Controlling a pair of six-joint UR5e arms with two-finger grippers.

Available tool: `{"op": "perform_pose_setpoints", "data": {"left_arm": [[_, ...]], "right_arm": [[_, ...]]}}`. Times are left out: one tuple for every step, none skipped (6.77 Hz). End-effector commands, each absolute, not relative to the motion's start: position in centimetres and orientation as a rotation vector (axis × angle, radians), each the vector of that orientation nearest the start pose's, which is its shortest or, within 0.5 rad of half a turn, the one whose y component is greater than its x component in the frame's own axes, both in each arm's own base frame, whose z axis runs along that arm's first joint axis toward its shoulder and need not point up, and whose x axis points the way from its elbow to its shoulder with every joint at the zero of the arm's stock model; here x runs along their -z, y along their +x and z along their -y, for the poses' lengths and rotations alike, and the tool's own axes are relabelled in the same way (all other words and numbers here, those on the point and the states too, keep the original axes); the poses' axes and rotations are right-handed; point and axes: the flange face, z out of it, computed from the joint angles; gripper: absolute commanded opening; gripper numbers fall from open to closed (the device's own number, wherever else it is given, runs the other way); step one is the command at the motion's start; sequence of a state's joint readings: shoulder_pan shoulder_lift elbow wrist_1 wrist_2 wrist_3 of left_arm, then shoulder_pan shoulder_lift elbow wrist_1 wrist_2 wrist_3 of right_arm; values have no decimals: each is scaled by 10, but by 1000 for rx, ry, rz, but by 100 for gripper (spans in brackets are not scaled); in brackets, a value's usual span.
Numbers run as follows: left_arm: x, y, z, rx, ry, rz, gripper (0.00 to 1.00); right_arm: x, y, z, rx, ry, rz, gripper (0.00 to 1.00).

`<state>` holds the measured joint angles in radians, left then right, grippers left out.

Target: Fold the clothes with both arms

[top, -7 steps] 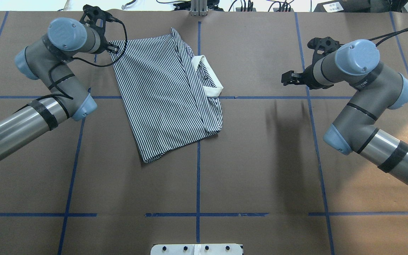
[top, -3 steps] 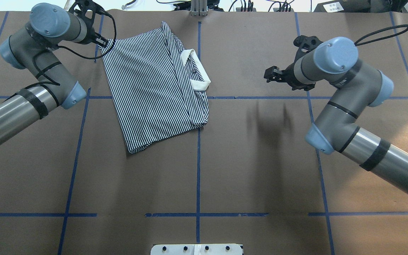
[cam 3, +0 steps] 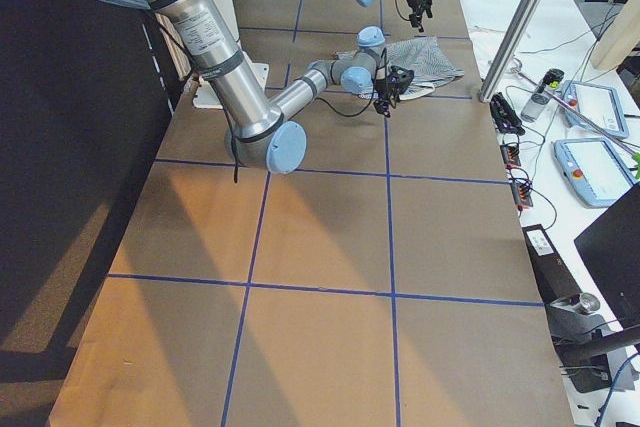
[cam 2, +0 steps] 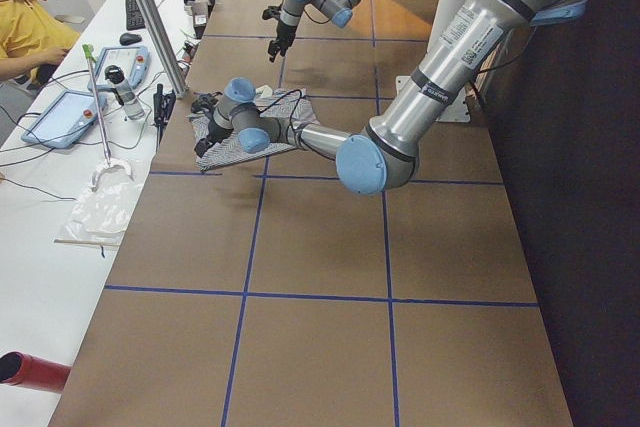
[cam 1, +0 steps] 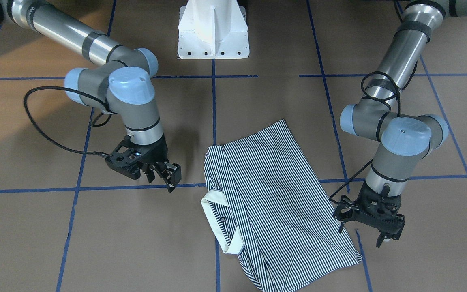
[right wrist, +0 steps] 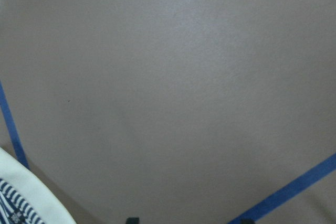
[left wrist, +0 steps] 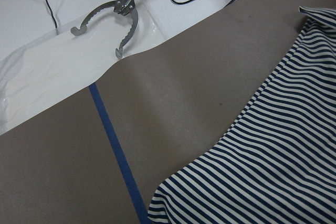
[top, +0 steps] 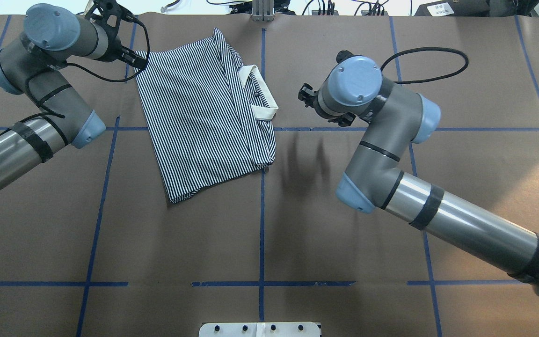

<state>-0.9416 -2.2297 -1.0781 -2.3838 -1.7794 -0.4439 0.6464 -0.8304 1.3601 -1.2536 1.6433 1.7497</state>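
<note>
The striped shirt [top: 199, 121] lies folded on the desk [top: 344, 224], cream collar [top: 261, 93] on top. My right pincer [cam 1: 171, 177], released, has come nearer the collar; my left pincer [cam 1: 359, 236] is released also.

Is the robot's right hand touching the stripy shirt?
Apart. The front-facing view shows bare table between the right hand and the shirt.

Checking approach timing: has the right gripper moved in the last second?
Yes. The right gripper has shifted toward the centre tape line, nearer the collar.

A robotics lab — tape-gridded table [top: 344, 234], teach pendants [cam 3: 592, 169] on a white side bench [cam 2: 40, 187].
</note>
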Motion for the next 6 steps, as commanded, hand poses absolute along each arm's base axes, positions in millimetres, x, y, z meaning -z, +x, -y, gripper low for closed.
{"op": "perform_pose_setpoints", "data": {"left_arm": [[-401, 369, 696, -270, 747, -679, 100], [-402, 371, 695, -273, 745, -679, 100], [-402, 371, 695, -272, 744, -680, 100], [-402, 372, 694, -273, 744, -680, 100], [-403, 373, 694, -256, 735, -687, 100], [-401, 374, 694, -255, 737, -689, 100]], "right_arm": [[-240, -612, 583, -861, 160, 791, 69], [-234, -620, 584, -867, 162, 791, 69], [-232, -627, 583, -866, 165, 784, 69], [-229, -636, 583, -871, 162, 788, 69], [-229, -640, 580, -871, 165, 790, 67], [-228, -642, 578, -873, 164, 792, 61]]}}
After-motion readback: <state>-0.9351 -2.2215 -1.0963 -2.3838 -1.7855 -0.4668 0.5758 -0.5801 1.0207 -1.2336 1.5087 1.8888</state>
